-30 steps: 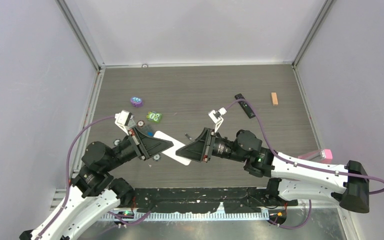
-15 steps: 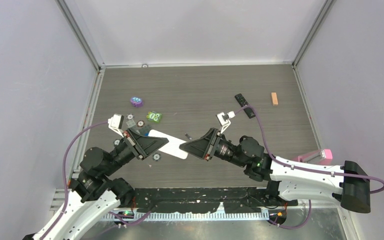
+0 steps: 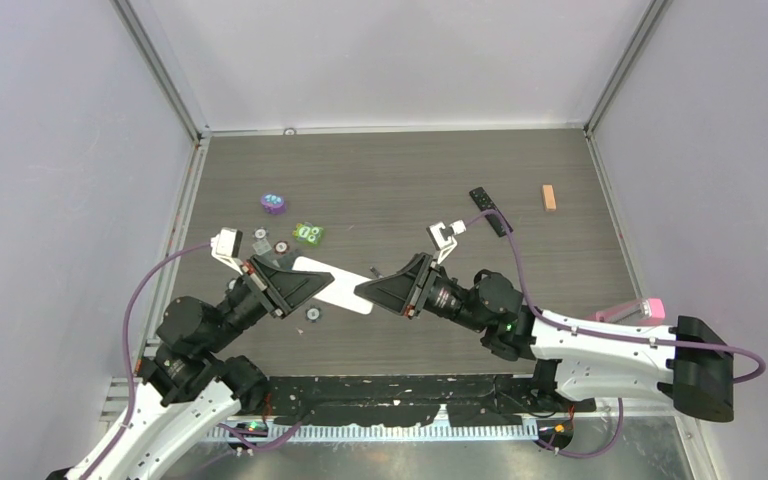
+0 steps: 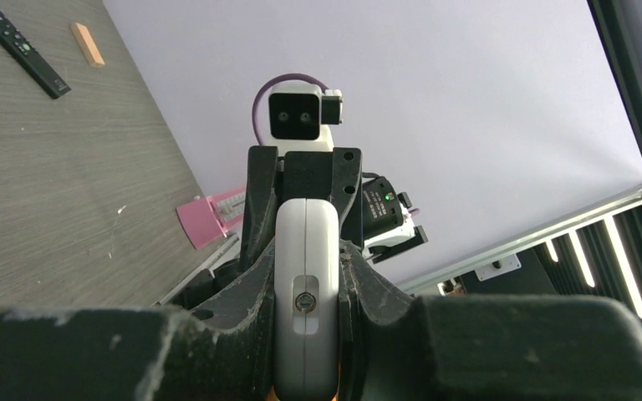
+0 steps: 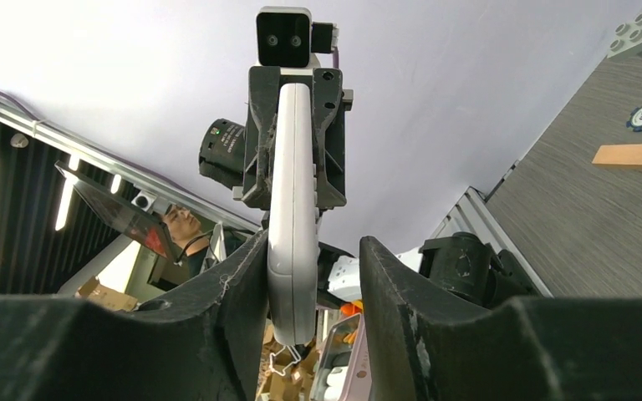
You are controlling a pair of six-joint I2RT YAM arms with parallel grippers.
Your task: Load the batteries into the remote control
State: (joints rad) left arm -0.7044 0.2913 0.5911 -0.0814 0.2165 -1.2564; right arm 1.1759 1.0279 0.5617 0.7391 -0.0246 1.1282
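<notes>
Above the table (image 3: pixel 410 170), near its middle, my left gripper (image 3: pixel 340 284) is pressed tight on one end of the white remote (image 3: pixel 352 299) and holds it off the surface. From overhead, my right gripper (image 3: pixel 360 291) seems to meet the other end. Only its own wrist camera shows its jaws parted: the remote lies flat against one finger (image 5: pixel 242 276), while the other finger (image 5: pixel 393 276) stands clear. Overhead alone shows a tiny dark sliver (image 3: pixel 373 271) on the table just beyond, too small to call a battery.

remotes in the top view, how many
2. A white remote held in the left gripper at centre; a black remote lying on the table, far right. More may be hidden.
</notes>
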